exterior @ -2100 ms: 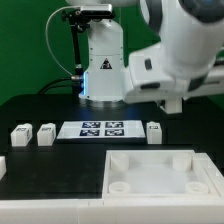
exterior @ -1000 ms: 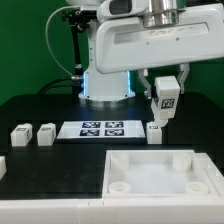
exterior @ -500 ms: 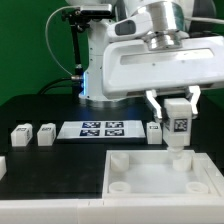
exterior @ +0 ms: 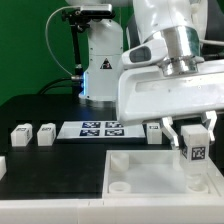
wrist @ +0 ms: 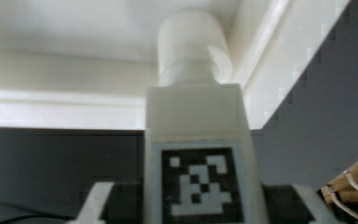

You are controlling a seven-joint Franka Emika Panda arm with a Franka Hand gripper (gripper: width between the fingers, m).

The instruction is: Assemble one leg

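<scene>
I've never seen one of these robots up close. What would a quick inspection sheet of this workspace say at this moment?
Surface: black table, with the marker board lying flat on it.
Job's things: the leg is held upright over the white tray, at its near corner on the exterior view's right; whether it is seated cannot be told.
Clutter: two small tagged white blocks on the exterior view's left, and a third block beside the marker board.
Grippers: gripper shut on the leg.
Cables: black cable looping beside the robot base.
Surroundings: green backdrop.
</scene>
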